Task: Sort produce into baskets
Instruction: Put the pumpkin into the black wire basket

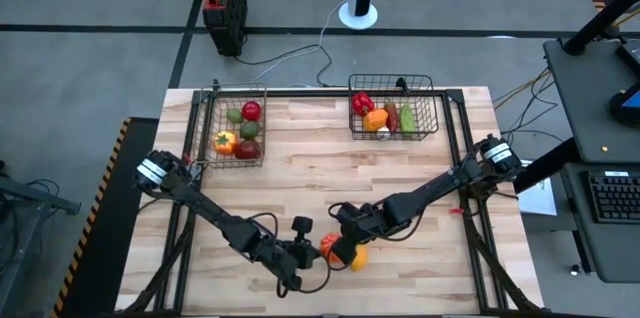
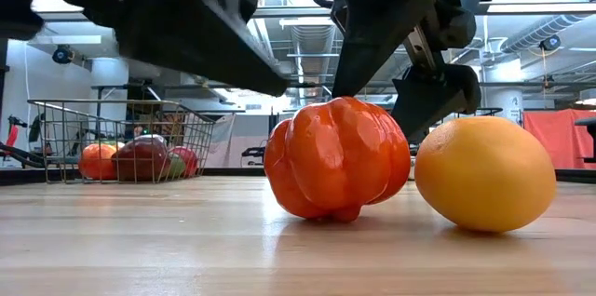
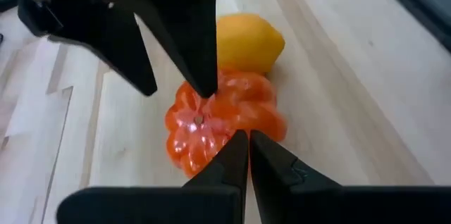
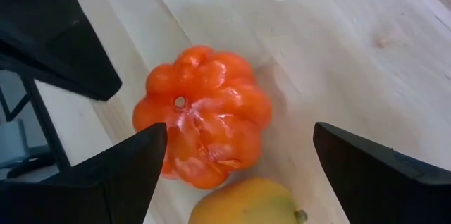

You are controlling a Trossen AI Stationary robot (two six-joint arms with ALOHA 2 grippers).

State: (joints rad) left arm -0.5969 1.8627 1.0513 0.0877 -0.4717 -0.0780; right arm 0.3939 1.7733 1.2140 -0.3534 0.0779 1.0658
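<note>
While pincers crowd pepper [image 2: 337,158], lemon [image 2: 485,173] half-hidden overhead.

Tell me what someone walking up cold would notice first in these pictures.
Both grippers meet over one ribbed orange pumpkin-like piece at the table's near edge, a yellow-orange lemon-like fruit touching it. The right gripper hangs above with its jaws spread wide, while the left gripper points at it with jaws closed. At the far edge, the two wire baskets already hold red, green and orange produce.
</note>
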